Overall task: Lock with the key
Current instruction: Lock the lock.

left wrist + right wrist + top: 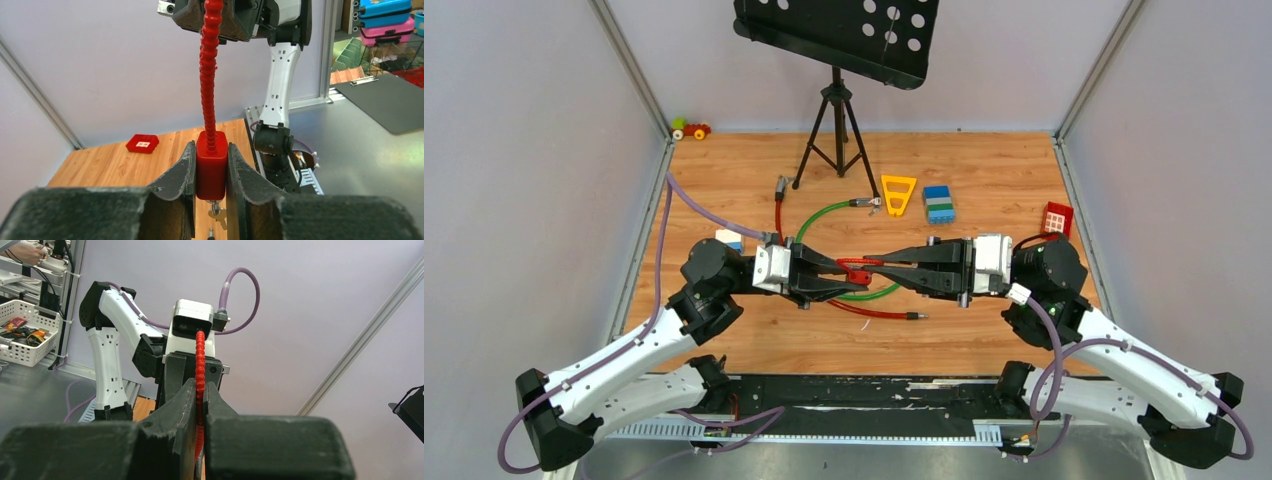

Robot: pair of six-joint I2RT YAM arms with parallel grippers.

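Key (218,212) dangles beneath padlock (211,175) clenched in left gripper (210,155) (right gripper (199,390) pinches red cable (200,355))

Glossy plastic padlock (211,167), seemingly metal key (218,212)

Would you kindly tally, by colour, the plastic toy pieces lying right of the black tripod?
Yellow triangular plastic frame: 1
Blue, green and white stacked plastic block: 1
Red studded plastic brick: 1
Total: 3

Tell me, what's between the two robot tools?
A red bumpy cable stretches from the red padlock pinched in the left tool to the right tool. The left wrist view shows it.
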